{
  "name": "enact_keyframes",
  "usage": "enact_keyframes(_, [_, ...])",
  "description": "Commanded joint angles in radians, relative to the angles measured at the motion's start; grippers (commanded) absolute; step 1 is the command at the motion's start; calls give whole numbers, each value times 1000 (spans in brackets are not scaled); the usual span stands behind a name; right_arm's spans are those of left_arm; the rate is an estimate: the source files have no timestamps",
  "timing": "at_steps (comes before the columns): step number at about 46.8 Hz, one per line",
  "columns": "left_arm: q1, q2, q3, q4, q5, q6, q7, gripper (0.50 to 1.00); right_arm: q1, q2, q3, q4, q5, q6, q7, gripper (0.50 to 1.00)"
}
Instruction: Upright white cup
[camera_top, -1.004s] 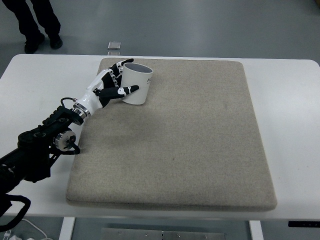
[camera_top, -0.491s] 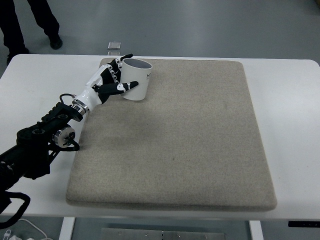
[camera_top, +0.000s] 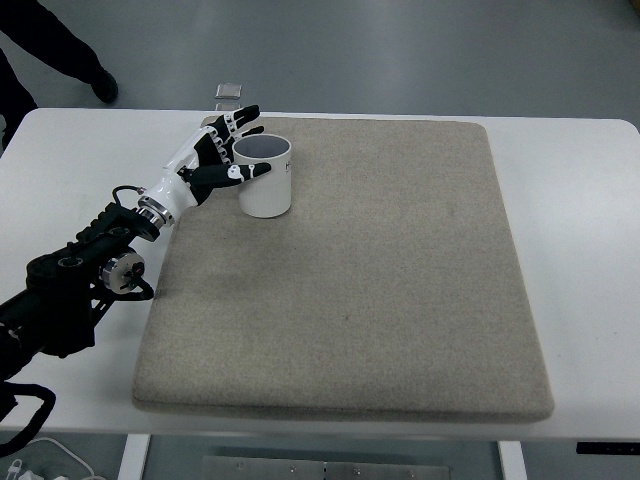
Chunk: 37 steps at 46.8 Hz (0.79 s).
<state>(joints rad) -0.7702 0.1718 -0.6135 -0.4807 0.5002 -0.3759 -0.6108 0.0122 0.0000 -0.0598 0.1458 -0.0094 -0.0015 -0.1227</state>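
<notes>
On the white table (camera_top: 570, 200) lies a large beige mat (camera_top: 380, 290), which covers most of the surface, and everything else is best placed against it. The black left arm (camera_top: 70, 290) comes in from the left edge, crossing the bare table beside the mat's left side up toward its far left corner. There the white cup (camera_top: 264, 176) now stands upright with its open mouth facing up (in the earlier frames it was tipped over toward the right, rim leaning away from the hand), and it sits in about the same spot as before. The left hand (camera_top: 212, 160) is still close to it: the fingers (camera_top: 240, 118) are spread and reach past the cup's far left side, while the thumb lies along the near left wall just under the rim, so the hand cups it loosely from the left rather than clamping it. The cup is white outside, with a small dark mark on its right side and a greyish interior. Beyond the mat's far edge a small grey object (camera_top: 229, 91) rests on the floor, and a person's dark legs (camera_top: 50, 50) show at the top left.
</notes>
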Motion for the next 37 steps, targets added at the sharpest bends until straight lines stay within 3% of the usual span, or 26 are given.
enact_keyframes(1, [0, 2, -2, -2, -2, 0, 0, 992, 0, 0, 0, 0, 0, 0, 0, 930])
enact_keyframes(37, [-18, 80, -32, -127, -12, -8, 0, 994, -2, 0, 0, 0, 0, 0, 0, 930])
